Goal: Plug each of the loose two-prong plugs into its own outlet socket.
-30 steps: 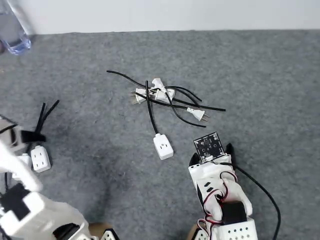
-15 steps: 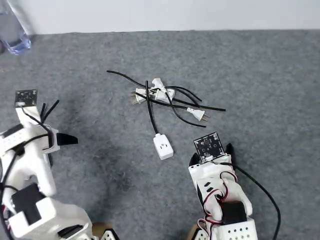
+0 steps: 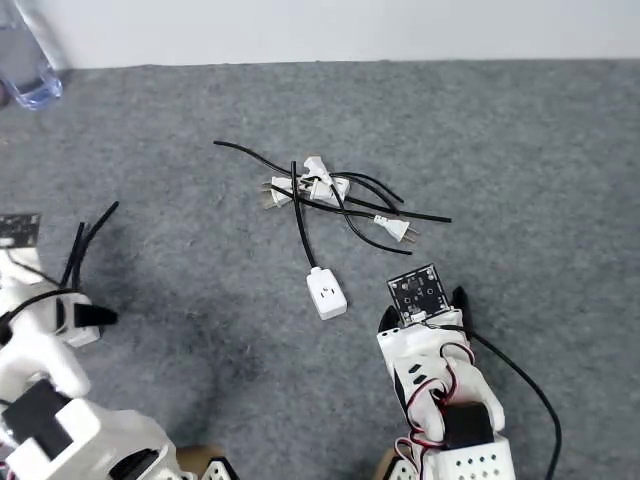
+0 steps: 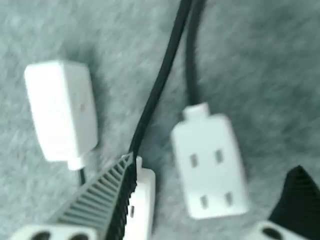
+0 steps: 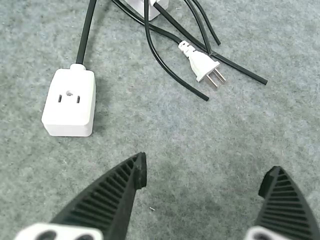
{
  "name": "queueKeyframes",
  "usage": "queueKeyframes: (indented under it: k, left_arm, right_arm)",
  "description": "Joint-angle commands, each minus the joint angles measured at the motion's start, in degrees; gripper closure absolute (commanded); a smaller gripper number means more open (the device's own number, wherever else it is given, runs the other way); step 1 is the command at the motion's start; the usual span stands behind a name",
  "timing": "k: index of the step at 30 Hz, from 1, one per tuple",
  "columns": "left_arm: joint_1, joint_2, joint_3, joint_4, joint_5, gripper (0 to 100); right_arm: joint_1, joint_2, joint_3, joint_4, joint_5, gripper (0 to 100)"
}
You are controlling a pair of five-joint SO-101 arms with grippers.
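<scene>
From above, the left arm (image 3: 45, 350), at 8 o'clock on the grey carpet (image 3: 520, 150), hides what lies under it, bar black cords (image 3: 80, 240) poking out toward 12. Its wrist view lays that out: the left gripper (image 4: 214, 171) is spread wide astride a white outlet socket (image 4: 210, 150) lying slots-up. A second white block (image 4: 62, 110) sits beside it, and a third white piece (image 4: 142, 197) is half under a finger, too blurred to name. The right gripper (image 5: 207, 167), at 5 o'clock, gapes wide over bare carpet, holding nothing. The tangle of plugs (image 3: 312, 185) sits mid-table, its count hard to make out. A loose socket (image 3: 327, 293) lies at its 6 o'clock and a lone two-prong plug (image 3: 398, 230) at 4.
</scene>
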Motion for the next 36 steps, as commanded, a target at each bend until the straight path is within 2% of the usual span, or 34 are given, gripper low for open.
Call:
queueKeyframes:
  k: [1, 18, 24, 26, 30, 33, 36]
  left_arm:
    - [-2.02, -1.49, -0.92, -0.88, -2.20, 57]
    - [-5.80, -1.58, -7.60, -0.70, -2.20, 57]
    - [-9.41, -1.58, -15.34, 0.88, -1.85, 57]
    - [-9.23, -2.20, -18.59, 6.86, -1.85, 57]
    - [-3.16, -6.86, -27.12, 27.69, 2.73, 57]
    - [6.07, -10.81, -33.01, 41.93, 8.00, 57]
    - [16.62, -13.98, -34.51, 46.68, 14.33, 57]
  right_arm:
    - [-0.04, 0.31, 0.88, -0.92, 0.44, 64.9]
    - [0.04, 0.31, 0.88, -0.84, 0.44, 64.9]
    - [-0.13, 0.31, 0.88, -0.84, 0.44, 64.9]
    - [-0.13, 0.31, 0.88, -0.84, 0.44, 64.9]
    - [0.04, 0.31, 0.88, -0.84, 0.44, 64.9]
    - [0.31, 0.31, 0.88, -0.31, 0.53, 64.9]
    - [2.33, -0.22, 0.88, 0.92, 0.53, 64.8]
